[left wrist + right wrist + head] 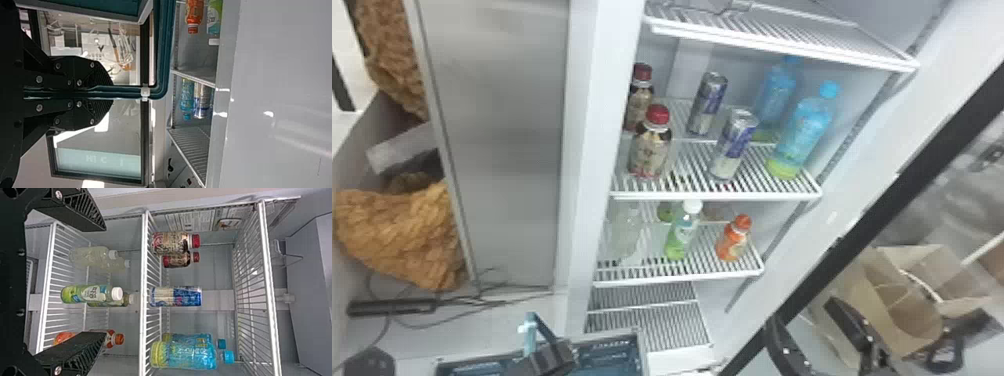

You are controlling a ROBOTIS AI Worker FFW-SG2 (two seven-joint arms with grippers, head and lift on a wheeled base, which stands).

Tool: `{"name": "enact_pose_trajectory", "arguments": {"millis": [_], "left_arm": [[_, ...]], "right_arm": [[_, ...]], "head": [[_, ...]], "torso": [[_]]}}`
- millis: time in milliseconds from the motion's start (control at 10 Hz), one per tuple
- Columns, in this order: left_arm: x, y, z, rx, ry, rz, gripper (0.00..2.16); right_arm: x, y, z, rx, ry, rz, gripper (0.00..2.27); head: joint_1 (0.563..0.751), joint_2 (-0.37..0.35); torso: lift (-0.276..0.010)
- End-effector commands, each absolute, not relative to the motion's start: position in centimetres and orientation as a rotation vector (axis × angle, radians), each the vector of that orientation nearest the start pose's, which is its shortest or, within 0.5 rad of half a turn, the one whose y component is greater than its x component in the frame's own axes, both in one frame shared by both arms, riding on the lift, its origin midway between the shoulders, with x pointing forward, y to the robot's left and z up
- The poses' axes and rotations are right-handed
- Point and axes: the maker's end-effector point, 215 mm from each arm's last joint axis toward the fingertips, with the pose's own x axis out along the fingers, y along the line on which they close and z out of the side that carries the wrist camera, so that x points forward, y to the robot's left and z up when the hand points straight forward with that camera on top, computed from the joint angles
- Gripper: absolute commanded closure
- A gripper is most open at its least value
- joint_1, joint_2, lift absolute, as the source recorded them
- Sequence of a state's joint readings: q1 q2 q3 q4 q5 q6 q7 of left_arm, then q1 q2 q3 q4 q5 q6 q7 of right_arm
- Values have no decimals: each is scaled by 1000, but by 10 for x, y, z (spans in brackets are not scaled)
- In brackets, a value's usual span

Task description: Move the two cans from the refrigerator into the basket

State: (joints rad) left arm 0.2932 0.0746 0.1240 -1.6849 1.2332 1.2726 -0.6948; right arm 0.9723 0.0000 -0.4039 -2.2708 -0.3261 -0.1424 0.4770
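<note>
Two silver-and-blue cans stand on the refrigerator's middle shelf, the front can (pixel 733 145) nearer the edge and the rear can (pixel 707 103) behind it. In the right wrist view the front can (pixel 175 296) lies sideways between the spread fingers' directions, farther off. My right gripper (pixel 802 312) is open at the lower right, apart from both cans; its wrist view shows the right gripper (pixel 103 280) holding nothing. At the bottom, my left gripper (pixel 549 354) is by the blue basket (pixel 641 350). The left gripper (pixel 112 93) is shut on the basket's teal handle (pixel 164 51).
Red-capped bottles (pixel 650 150) stand left of the cans and blue bottles (pixel 802 132) right of them. An upper shelf (pixel 782 47) overhangs them. Green and orange bottles (pixel 732 240) occupy the shelf below. A black-framed door (pixel 897 185) stands at the right, near a cardboard box (pixel 907 300).
</note>
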Motion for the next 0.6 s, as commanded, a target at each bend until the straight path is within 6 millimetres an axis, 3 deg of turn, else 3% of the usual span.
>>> {"name": "enact_pose_trajectory", "arguments": {"millis": [0, 500], "left_arm": [[301, 20, -373, -1520, 798, -1075, 1191], [300, 20, -374, -1528, 797, -1072, 1191]], "right_arm": [[292, -321, -314, 7, 75, 169, 91], [296, -321, -310, 8, 65, 164, 91]], "head": [[695, -350], [695, -350]], "torso": [[-31], [-31]]}}
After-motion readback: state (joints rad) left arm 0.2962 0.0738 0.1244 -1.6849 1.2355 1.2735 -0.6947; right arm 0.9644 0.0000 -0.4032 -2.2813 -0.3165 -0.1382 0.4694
